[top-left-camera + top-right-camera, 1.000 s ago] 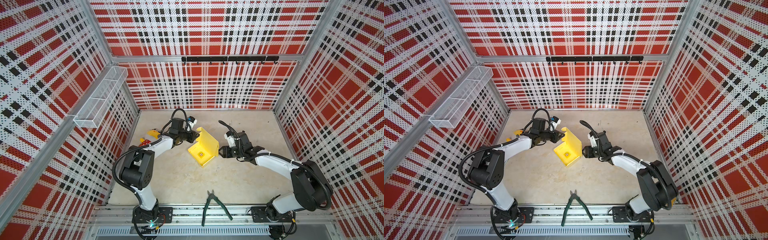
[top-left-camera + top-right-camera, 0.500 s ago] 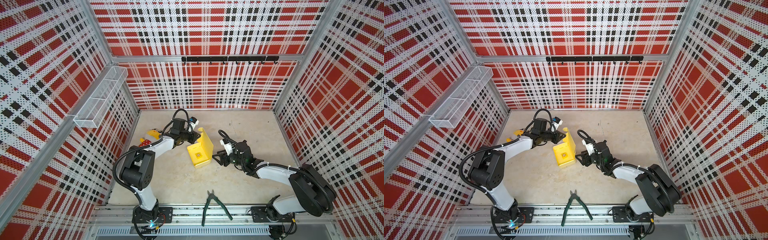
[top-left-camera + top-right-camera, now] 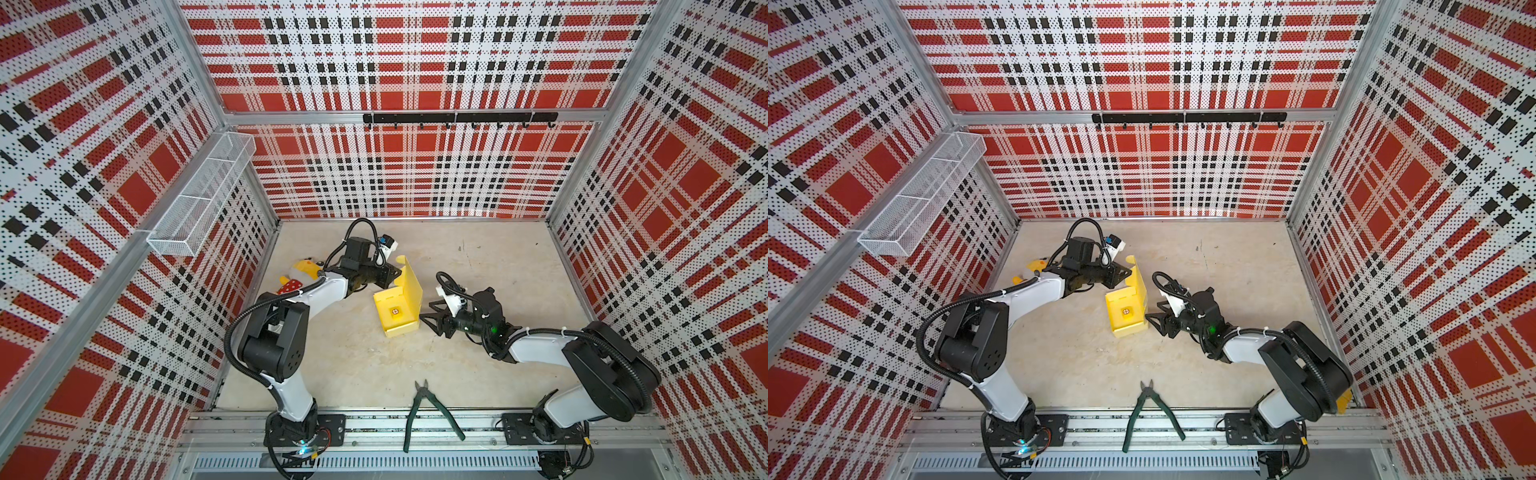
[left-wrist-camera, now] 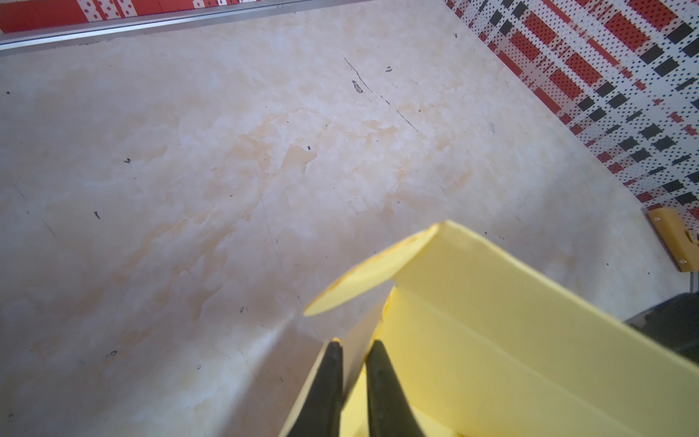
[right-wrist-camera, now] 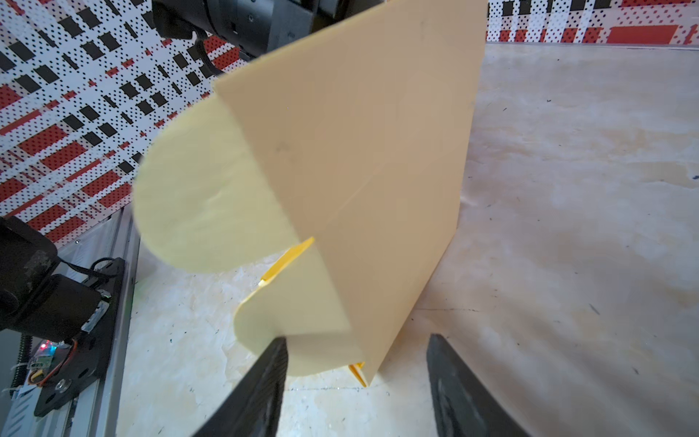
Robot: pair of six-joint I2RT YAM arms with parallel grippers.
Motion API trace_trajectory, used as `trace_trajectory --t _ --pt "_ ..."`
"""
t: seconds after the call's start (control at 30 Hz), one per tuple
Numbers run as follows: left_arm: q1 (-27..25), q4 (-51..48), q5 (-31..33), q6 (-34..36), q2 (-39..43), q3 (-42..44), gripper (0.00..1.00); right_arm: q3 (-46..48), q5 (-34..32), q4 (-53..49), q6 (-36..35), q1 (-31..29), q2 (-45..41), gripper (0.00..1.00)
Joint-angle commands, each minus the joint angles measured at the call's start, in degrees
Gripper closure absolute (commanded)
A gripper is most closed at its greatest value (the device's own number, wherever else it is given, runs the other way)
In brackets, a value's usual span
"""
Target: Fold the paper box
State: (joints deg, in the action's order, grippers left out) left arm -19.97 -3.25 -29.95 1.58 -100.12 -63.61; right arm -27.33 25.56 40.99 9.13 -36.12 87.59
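Observation:
The paper box [image 3: 409, 286] is pale yellow and part-folded, and it stands in the middle of the floor in both top views [image 3: 1136, 286]. One large panel is raised upright over its shallow tray. My left gripper [image 3: 395, 275] reaches in from the far left and is shut on a thin wall of the box [image 4: 491, 310], with its black fingertips [image 4: 334, 352] either side of the card. My right gripper [image 3: 428, 321] is open, well above the floor by the box's near right corner. In the right wrist view that corner [image 5: 363, 363] sits between its spread fingers [image 5: 278, 355].
A small square with a red cross [image 3: 395, 311] lies inside the tray. Green-handled pliers [image 3: 428, 409] lie at the front edge. A yellow and red plush toy [image 3: 301, 272] sits by the left wall. A wire basket [image 3: 203, 199] hangs on that wall, and a hook rail [image 3: 459, 118] runs along the back.
My right gripper has moved toward the front, come in at the box's near right corner and opened wider. The box's panel now stands more upright. The left grip is unchanged.

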Motion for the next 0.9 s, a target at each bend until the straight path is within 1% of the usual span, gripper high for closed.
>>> trace_trajectory --t 0.0,0.1,0.27,0.47,0.63,0.87 --pt "-0.4 -1.1 -0.2 -0.1 1.3 0.8 0.84 0.3 1.3 7.5 -2.4 -1.2 1.9 0.36" --pt "-0.5 -1.1 -0.3 -0.1 1.4 0.9 0.84 1.7 1.4 12.8 -1.0 -1.5 3.6 0.35" --pt "-0.8 -1.0 -0.4 -0.3 1.6 1.6 0.85 0.8 -0.2 14.4 -1.0 -2.2 6.0 0.36" --pt "-1.0 -0.8 -0.6 -1.7 2.0 3.0 0.85 0.2 -4.4 16.9 -1.7 -2.9 8.5 0.43" --pt "-0.8 0.8 -0.8 -4.8 2.7 5.5 0.86 -0.2 -6.4 14.7 -4.2 -3.1 7.8 0.52" --pt "0.2 8.0 -4.0 -6.7 3.3 11.3 0.86 -1.5 -8.5 4.5 -10.1 -3.4 3.9 0.60"
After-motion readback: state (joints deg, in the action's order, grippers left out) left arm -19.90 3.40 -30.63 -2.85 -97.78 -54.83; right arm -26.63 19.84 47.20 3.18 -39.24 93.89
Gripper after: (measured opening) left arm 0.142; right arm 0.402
